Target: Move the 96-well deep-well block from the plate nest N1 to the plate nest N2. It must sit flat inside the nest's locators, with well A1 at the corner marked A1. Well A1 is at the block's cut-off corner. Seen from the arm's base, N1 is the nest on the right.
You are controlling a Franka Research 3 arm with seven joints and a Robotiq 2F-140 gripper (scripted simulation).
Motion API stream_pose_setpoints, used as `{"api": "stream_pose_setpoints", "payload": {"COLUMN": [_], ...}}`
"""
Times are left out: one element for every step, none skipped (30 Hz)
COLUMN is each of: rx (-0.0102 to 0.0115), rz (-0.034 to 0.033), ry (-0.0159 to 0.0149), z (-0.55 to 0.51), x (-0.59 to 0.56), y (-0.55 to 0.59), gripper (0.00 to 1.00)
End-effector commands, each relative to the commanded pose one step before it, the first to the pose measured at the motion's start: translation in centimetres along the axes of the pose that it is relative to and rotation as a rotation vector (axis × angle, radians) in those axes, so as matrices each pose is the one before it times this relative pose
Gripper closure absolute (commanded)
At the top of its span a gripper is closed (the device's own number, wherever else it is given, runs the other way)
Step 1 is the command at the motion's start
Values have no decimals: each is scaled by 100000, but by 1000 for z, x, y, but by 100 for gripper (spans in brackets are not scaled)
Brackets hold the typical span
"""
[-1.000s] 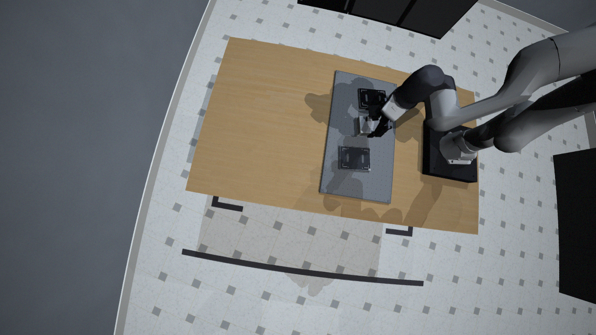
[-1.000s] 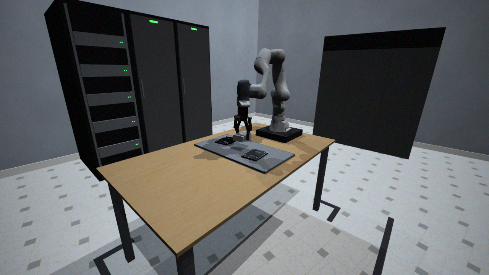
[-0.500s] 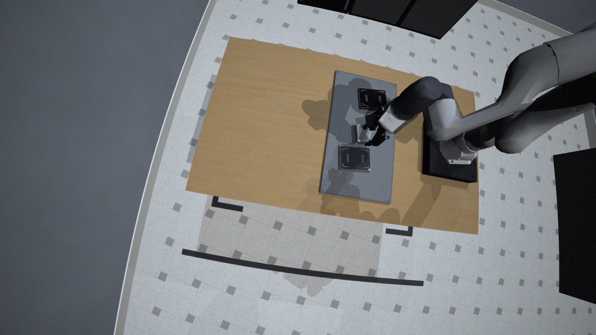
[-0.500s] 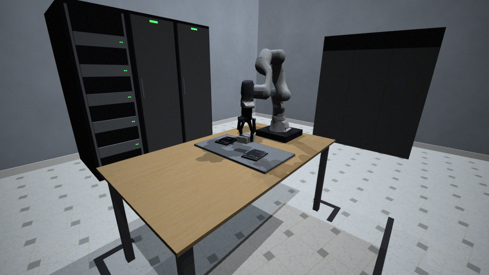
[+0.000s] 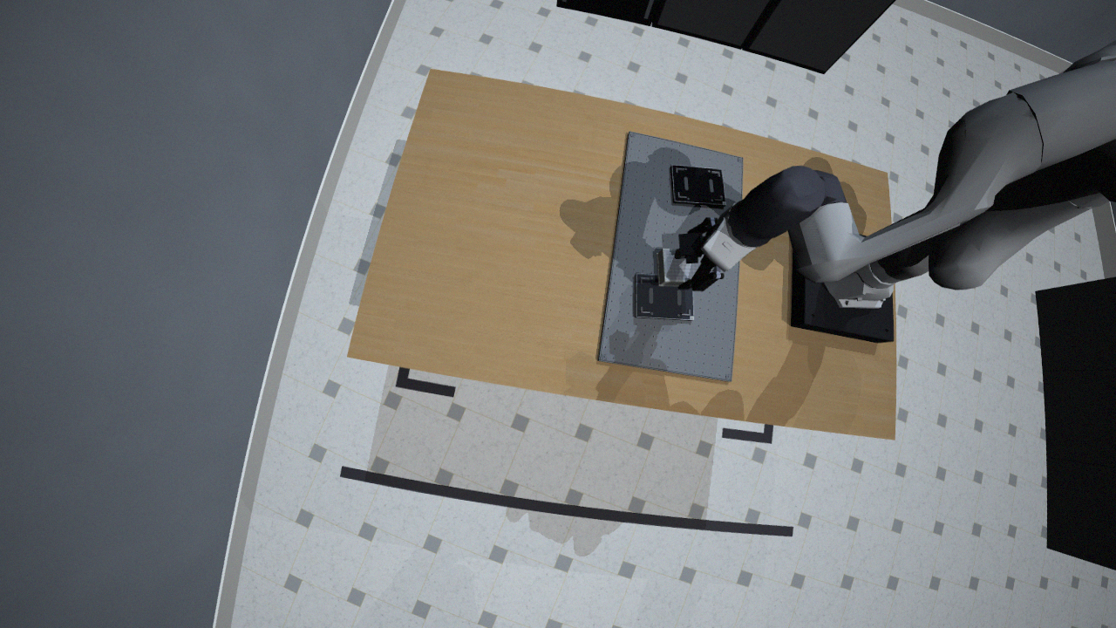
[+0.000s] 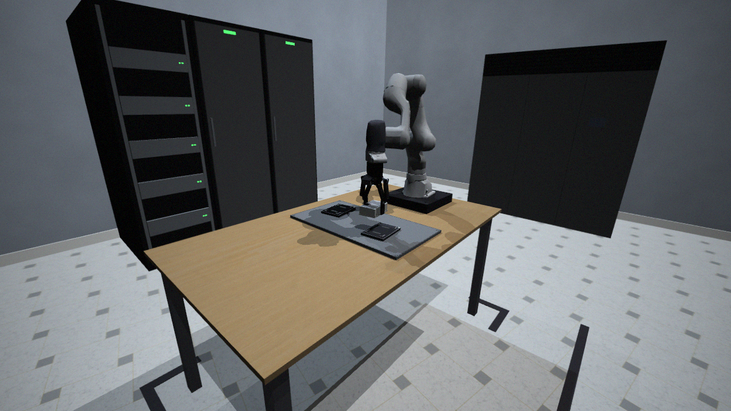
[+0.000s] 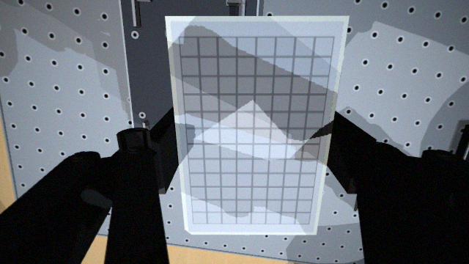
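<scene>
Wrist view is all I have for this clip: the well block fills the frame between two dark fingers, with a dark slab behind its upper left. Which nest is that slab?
Observer: The top view shows it is N2. The deep-well block hangs at N2's edge nearest N1, not centred over it.
Operator: Is anything sitting in N1?
Observer: No. N1 lies bare on the perforated plate, with its locator marks showing.
Operator: Is the block off the plate?
Observer: In the exterior view the gripper points straight down, shut on the block, and the block seems to hang just above the plate.
</scene>
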State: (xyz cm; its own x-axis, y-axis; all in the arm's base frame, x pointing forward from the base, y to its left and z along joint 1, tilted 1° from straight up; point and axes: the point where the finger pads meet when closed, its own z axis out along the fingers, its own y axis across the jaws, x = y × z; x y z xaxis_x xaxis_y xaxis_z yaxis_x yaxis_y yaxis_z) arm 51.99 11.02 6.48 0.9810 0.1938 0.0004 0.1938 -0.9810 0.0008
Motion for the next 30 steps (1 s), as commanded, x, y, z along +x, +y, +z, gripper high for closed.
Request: {"api": "stream_pose_setpoints", "payload": {"rx": [-677,0,0,0,0,0,0,0,0,0,0,0,0,0,0,0,0,0,0,0,0,0,0,0,0,0,0,0,0,0], "rz": [5024,0,0,0,0,0,0,0,0,0,0,0,0,0,0,0,0,0,0,0,0,0,0,0,0,0,0,0,0,0], "ry": [-709,0,0,0,0,0,0,0,0,0,0,0,0,0,0,0,0,0,0,0,0,0,0,0,0,0,0,0,0,0], "z": [102,0,0,0,0,0,0,0,0,0,0,0,0,0,0,0,0,0,0,0,0,0,0,0,0,0,0,0,0,0], "x": [272,103,0,0,103,103,103,103,103,103,103,103,103,103,103,115,110,14,-3,0,0,-7,-7,-7,-7,-7,-6,-5,-5,-5], "y": [-958,-317,0,0,-317,-317,-317,-317,-317,-317,-317,-317,-317,-317,-317,-383,-366,-71,-15,0,0,14,17,17,16,14,11,9,7,5], "gripper": [40,40,40,40,40,40,40,40,40,40,40,40,40,40,40,40,40,40,40,40,40,40,40,40,40,40,40,40,40,40]}}
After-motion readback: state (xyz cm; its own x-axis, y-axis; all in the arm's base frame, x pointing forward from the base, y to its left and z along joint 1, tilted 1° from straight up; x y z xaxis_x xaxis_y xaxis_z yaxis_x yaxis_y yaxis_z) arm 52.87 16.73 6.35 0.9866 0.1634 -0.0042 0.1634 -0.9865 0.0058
